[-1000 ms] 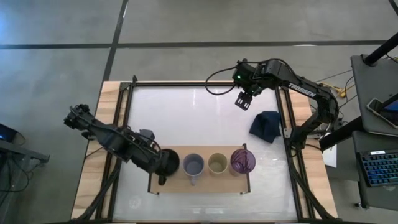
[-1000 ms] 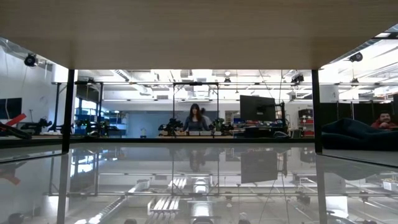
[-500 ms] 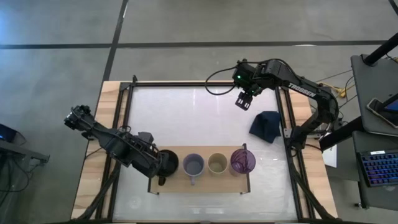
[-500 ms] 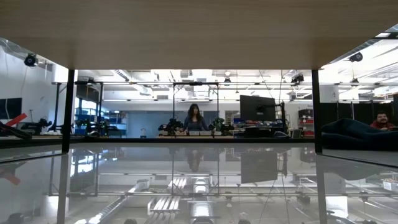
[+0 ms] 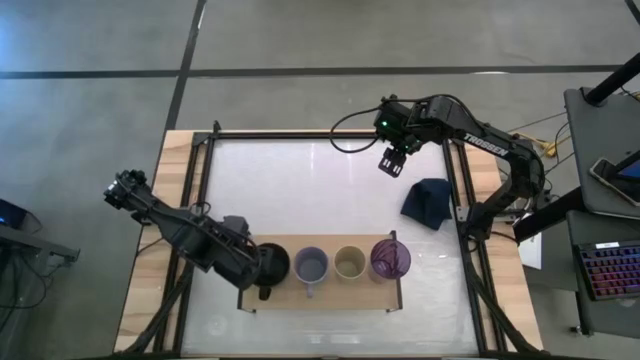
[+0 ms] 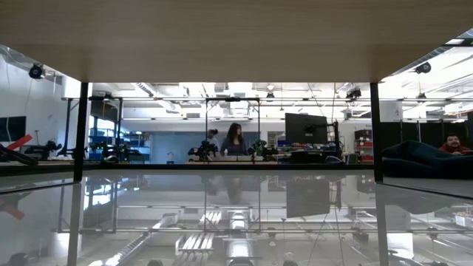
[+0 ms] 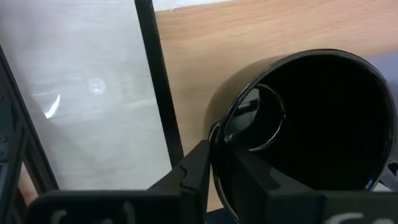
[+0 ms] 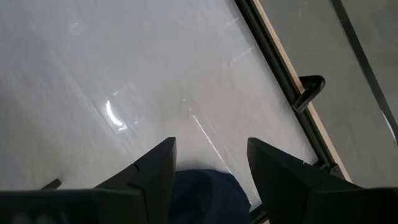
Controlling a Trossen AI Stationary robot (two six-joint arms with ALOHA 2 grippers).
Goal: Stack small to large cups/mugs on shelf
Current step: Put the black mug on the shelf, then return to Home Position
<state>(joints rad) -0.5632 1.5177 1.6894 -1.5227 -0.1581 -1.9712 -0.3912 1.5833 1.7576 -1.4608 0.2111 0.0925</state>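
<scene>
Four vessels stand in a row on the light-wood shelf (image 5: 330, 293): the black mug (image 5: 274, 262) at its left end, then the grey-lavender mug (image 5: 311, 265), the cream-olive cup (image 5: 349, 262) and the purple cup (image 5: 389, 258). My left gripper (image 5: 257, 266) is shut on the black mug (image 7: 311, 118), beside the shelf's black bracket (image 7: 158, 93). My right gripper (image 5: 391, 161) hangs open above the table's far right part, away from the cups. My left gripper pinches the black mug's wall at the rim (image 7: 216, 134), on the side facing the shelf's left end. One finger (image 7: 252, 180) is inside the mug and one finger (image 7: 194, 171) outside. It comes slanting down from the table's left. The mug is upright over the shelf's left end; whether its base rests there I cannot tell.
A dark blue cloth (image 5: 427, 200) lies near the table's right edge, below my right gripper (image 8: 211, 162) in its wrist view. The black table frame (image 5: 210, 170) borders the white top. White tabletop lies bare between shelf and far edge. People sit in the room beyond.
My left arm has shifted slightly toward the table's near edge, and the black mug in its fingers has moved with it by a small amount. The right arm has kept still.
</scene>
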